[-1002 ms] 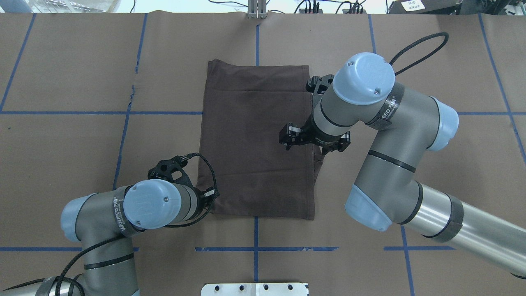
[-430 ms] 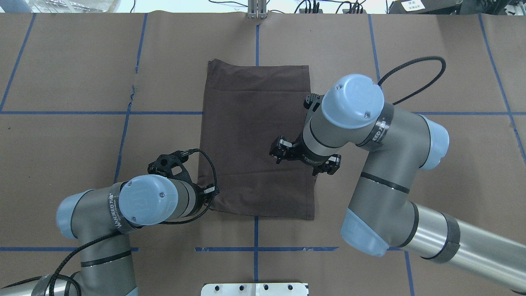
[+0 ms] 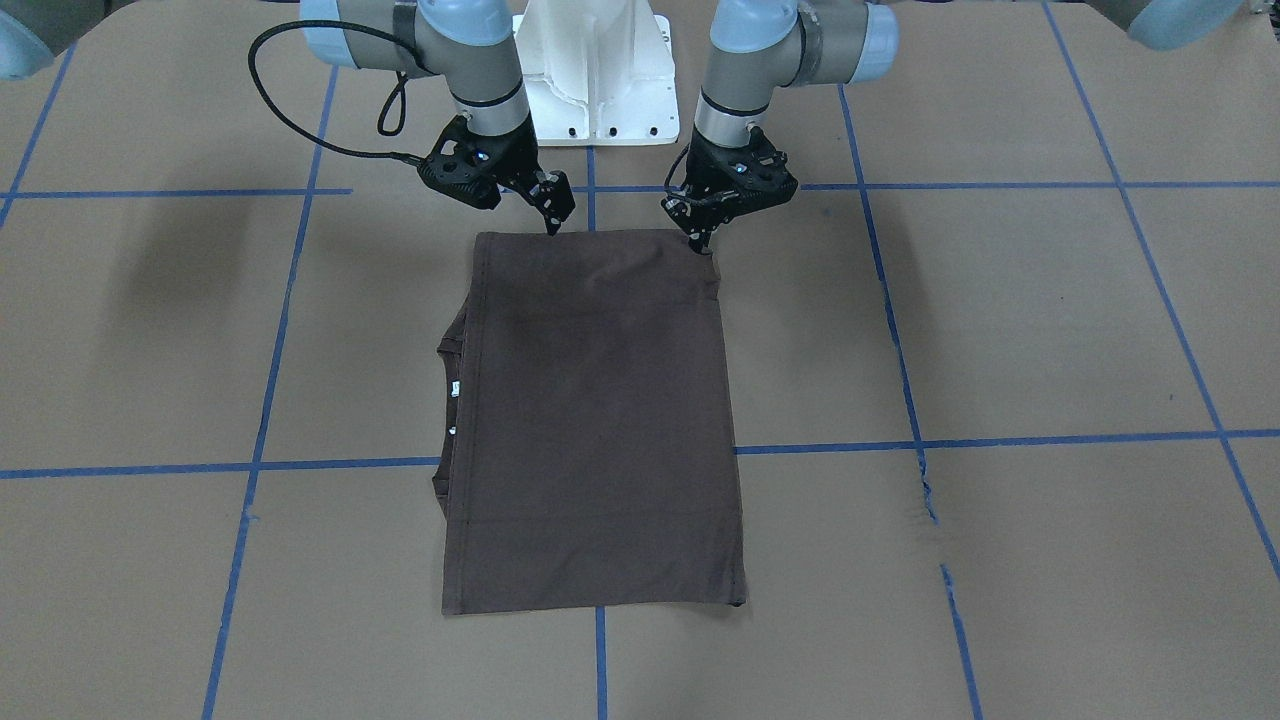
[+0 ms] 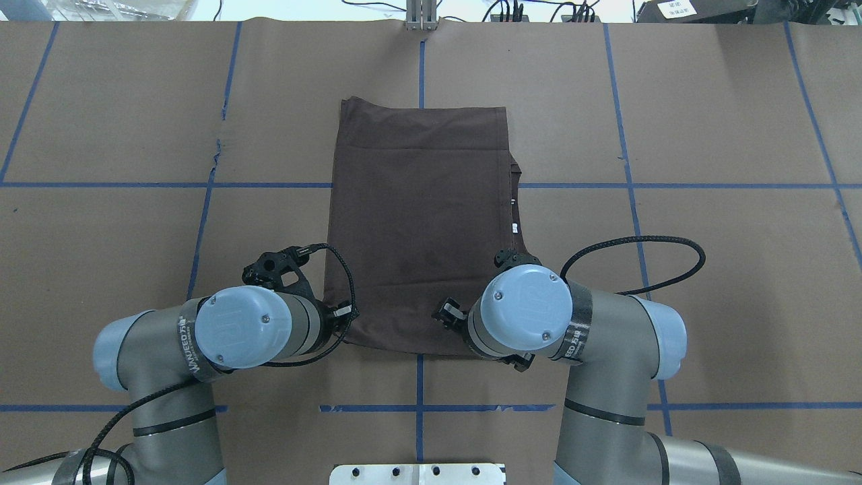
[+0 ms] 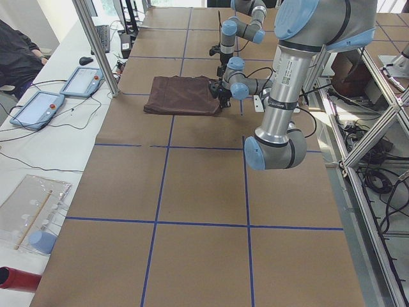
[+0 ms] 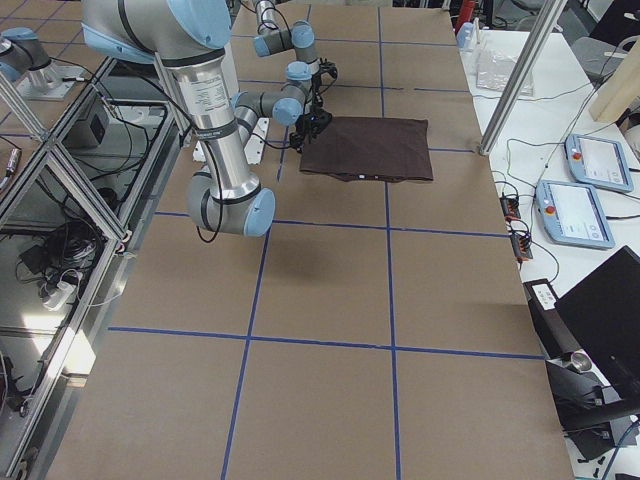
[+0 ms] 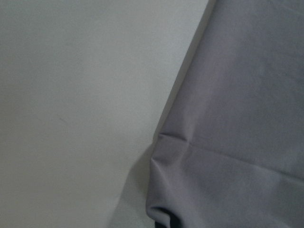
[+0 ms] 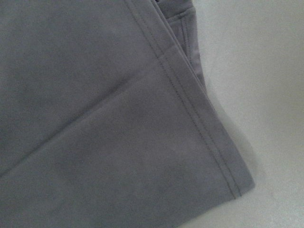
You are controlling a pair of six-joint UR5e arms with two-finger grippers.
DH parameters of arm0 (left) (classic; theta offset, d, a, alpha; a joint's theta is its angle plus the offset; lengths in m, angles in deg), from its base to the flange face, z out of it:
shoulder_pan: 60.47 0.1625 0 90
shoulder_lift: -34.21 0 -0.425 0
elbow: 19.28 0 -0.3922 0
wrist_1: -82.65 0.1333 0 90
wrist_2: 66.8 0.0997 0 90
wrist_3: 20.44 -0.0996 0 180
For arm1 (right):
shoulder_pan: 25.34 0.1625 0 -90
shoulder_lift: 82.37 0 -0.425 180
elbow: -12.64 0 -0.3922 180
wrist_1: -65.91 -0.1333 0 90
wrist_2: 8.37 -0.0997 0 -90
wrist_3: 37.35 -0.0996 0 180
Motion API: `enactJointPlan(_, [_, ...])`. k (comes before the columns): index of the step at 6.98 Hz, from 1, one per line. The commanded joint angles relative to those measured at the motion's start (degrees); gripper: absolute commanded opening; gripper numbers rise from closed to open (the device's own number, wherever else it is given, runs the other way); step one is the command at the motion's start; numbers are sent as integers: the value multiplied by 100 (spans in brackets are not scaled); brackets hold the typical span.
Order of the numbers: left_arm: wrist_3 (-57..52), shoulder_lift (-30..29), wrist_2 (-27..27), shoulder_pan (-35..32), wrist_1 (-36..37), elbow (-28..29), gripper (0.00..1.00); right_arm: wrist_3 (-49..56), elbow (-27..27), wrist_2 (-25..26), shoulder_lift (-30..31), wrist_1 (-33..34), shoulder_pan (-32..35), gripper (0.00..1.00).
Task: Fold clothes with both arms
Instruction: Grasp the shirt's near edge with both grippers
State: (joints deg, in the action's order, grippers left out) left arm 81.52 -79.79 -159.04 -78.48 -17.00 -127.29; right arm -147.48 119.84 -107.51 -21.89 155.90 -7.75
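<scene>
**Both grippers at the near edge of the folded shirt**

We see the dark brown short-sleeved T-shirt [image 4: 417, 229] lying flat at the centre of the brown paper-covered table [image 4: 135, 135], folded into 1 long rectangle. Its ribbed collar [image 3: 447, 345] and white neck label [image 4: 514, 227] peek out along its right side. The black 2-fingered left gripper [image 3: 700, 240] sits on the near left corner, fingers pinching the cloth. The black 2-fingered right gripper [image 3: 555, 222] is at the near edge, inward of the right corner; its fingers are spread.
</scene>
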Motion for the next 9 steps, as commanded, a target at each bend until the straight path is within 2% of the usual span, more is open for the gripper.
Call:
enactJointPlan(1, [-53,1,5,-9,-1,8,0,0,-312,96,16,1,25,100])
enactJointPlan(9, [-88,1,5,-44,-1,-36,0,264,-762,87,42,-8,245,100])
